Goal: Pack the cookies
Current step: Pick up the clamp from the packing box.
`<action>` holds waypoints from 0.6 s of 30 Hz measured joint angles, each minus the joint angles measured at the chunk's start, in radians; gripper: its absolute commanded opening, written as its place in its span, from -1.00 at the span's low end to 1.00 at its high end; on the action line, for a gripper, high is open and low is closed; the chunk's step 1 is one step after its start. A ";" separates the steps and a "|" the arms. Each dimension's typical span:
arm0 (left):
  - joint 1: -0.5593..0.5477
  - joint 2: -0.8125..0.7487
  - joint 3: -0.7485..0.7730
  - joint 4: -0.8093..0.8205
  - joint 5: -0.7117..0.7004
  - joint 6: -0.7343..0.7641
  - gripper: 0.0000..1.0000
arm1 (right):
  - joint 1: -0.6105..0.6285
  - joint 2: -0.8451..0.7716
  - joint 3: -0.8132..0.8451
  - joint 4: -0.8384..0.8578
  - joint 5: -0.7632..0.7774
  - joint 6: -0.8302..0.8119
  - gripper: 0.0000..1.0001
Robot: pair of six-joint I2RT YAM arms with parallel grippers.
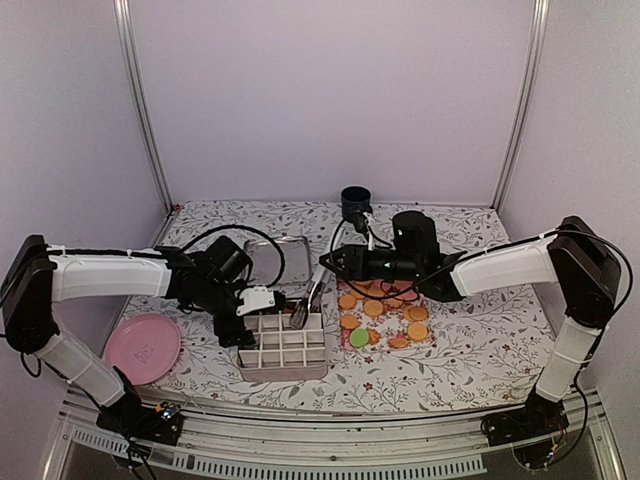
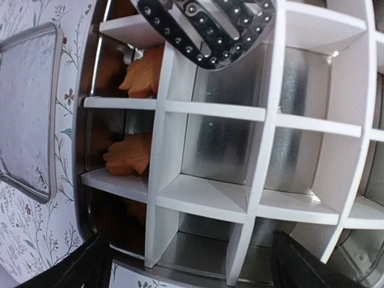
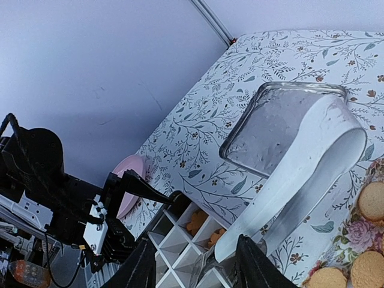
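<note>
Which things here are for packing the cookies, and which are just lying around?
For the job: the cookies, the divided box, the white scoop held by the right gripper.

Just lying about: the pink plate, the dark cup, the flat shiny tray behind the box, which may be its lid.

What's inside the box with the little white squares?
Orange leaf-shaped cookies sit in the cells along one edge of the box; middle cells show bare metal. The white walls hide other cell floors.

No legible text, labels or numbers.
</note>
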 measured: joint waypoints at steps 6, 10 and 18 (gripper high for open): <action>0.000 -0.022 0.011 -0.009 0.000 0.000 0.85 | 0.000 -0.027 -0.016 0.001 -0.001 0.006 -0.01; 0.000 -0.034 0.014 -0.014 -0.001 0.000 0.85 | -0.001 -0.025 -0.016 0.000 -0.005 0.009 -0.02; 0.000 -0.066 0.023 -0.037 0.014 -0.002 0.84 | -0.011 0.016 0.002 0.000 -0.033 0.024 -0.01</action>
